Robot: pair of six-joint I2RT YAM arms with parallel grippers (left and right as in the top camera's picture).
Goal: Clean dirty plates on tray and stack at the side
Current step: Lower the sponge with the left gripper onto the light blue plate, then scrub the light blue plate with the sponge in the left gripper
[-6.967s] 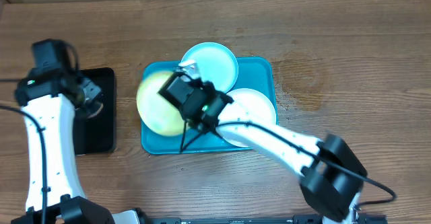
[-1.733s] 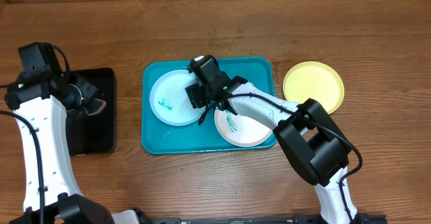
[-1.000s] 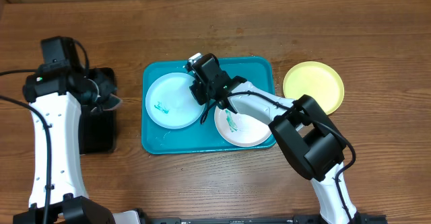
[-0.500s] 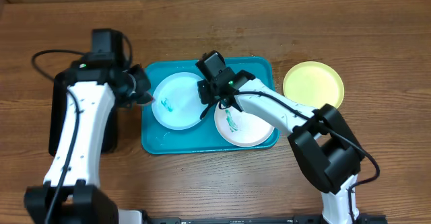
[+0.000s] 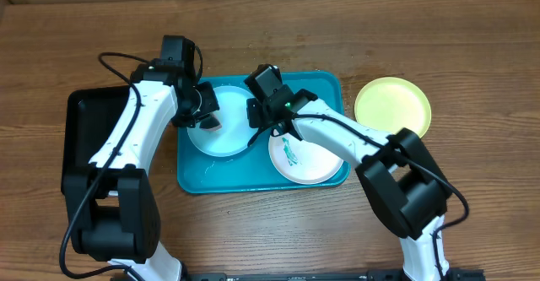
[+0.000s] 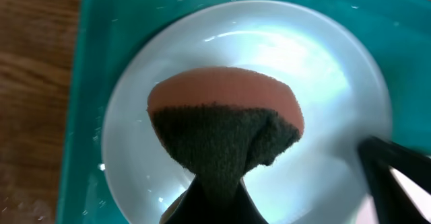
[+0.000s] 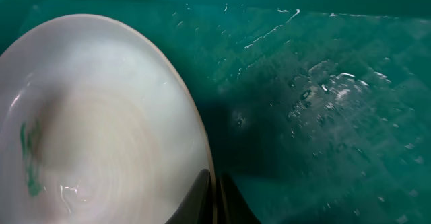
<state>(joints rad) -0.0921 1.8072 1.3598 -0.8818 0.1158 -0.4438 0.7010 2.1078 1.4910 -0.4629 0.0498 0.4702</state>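
Left tool (image 5: 203,110) now over pale blue plate (image 5: 229,139), tight around sponge (image 6: 225,116); right tool (image 7: 214,198) closed.

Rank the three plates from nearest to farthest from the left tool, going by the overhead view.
1. Pale blue plate: under the left tool, left side of the tray.
2. White plate: right side of the tray.
3. Yellow-green plate: off the tray, far right.

A black tray (image 5: 84,125) lies on the wooden table (image 5: 472,45); the sponge (image 6: 225,93) is orange.
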